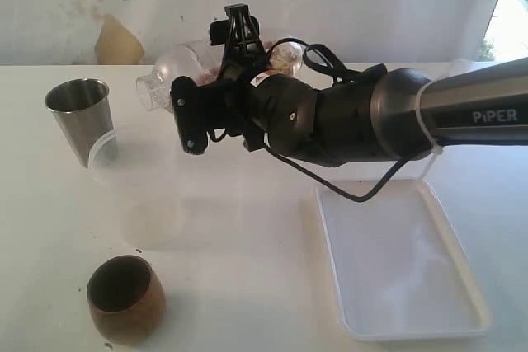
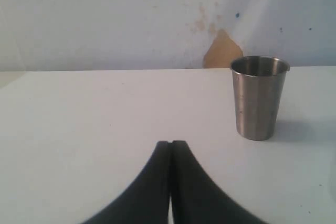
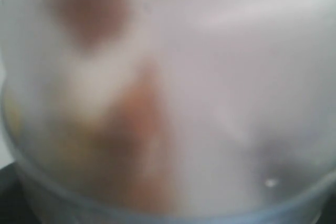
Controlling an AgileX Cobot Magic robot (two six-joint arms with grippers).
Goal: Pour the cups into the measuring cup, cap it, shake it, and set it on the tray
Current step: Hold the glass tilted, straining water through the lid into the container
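My right gripper [image 1: 198, 92] is shut round the measuring cup [image 1: 194, 68], held lying on its side above the table's far middle. The cap [image 1: 158, 82] is on it, knob pointing left. In the right wrist view the measuring cup [image 3: 210, 77] fills the picture as a blur with brownish contents, and the fingers are hidden. The steel tumbler [image 1: 78, 117] stands at the far left, also seen from the left wrist [image 2: 259, 98]. A frosted cup [image 1: 136, 191] stands beside it and the wooden cup [image 1: 124, 298] sits near the front. My left gripper [image 2: 170, 144] is shut and empty, low over the table.
The white tray [image 1: 396, 319] lies at the front right, below my right arm [image 1: 371, 117]. A pale wall with a brown patch [image 1: 115, 39] backs the table. The left arm is out of the exterior view.
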